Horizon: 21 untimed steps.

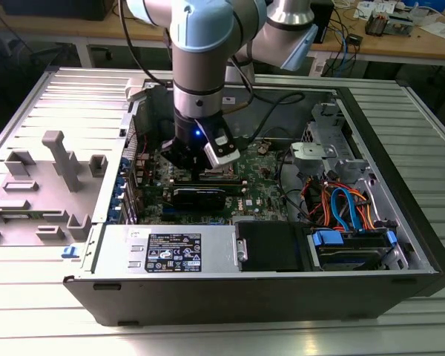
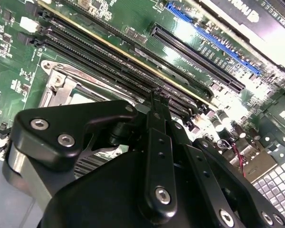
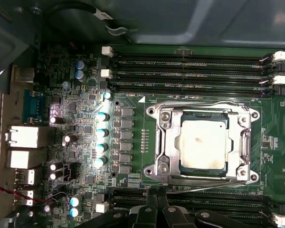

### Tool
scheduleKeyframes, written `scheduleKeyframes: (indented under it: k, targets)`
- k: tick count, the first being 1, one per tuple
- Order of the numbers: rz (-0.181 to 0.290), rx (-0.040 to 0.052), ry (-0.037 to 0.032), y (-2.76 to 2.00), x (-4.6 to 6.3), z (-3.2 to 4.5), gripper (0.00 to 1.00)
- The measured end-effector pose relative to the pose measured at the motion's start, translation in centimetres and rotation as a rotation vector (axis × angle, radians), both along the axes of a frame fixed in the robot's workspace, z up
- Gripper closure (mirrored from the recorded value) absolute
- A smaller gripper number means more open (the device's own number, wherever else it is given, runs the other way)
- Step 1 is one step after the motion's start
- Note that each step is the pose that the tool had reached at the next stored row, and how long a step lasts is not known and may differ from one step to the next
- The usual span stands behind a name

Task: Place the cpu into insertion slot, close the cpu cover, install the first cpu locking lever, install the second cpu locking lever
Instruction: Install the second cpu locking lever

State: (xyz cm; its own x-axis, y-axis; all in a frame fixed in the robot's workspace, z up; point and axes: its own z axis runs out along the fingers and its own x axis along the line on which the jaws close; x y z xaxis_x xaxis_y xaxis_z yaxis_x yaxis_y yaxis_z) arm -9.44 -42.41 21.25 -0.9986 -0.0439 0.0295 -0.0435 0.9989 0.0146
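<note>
Cpu (image 3: 203, 144) lying flat in the slot (image 3: 154, 166), cover (image 3: 167, 137) shut down around it. Hand (image 2: 154, 97) pressed together, holding nothing, low over the board (image 3: 133, 156) just beside the slot, above the long black memory slots (image 3: 190, 71).

The cpu (image 3: 203, 144) is a flat square chip with a dull silver-grey top. It lies flat inside the insertion slot (image 3: 157, 172), a square socket with a shiny metal rim on the green board. Long black memory slots run along two sides of it. The cpu cover (image 3: 243, 143), a thin silver frame with a big square window, lies shut over the chip's edges.
</note>
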Motion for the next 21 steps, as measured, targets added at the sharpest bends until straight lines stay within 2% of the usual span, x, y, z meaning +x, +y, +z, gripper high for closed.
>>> scheduleKeyframes:
  k: [3, 4, 5, 6, 7, 12, 19, 21]
  targets:
    - [0.008, 0.0037, 0.0000, 0.00, -0.04, -0.32, 0.89]
    - [0.012, 0.0078, 0.0001, 0.00, -0.07, -0.38, 0.89]
    - [0.016, 0.0238, -0.0001, 0.00, -0.12, -0.41, 0.89]
    - [0.018, 0.0323, -0.0002, 0.00, -0.14, -0.43, 0.89]
    - [0.020, 0.0357, -0.0001, 0.00, -0.16, -0.45, 0.89]
    - [0.027, 0.0387, 0.0003, -0.01, -0.21, -0.64, 0.89]
    - [0.032, 0.0512, -0.0004, 0.02, -0.23, -0.83, 0.89]
    - [0.034, 0.0517, -0.0002, 0.01, -0.24, -0.83, 0.89]
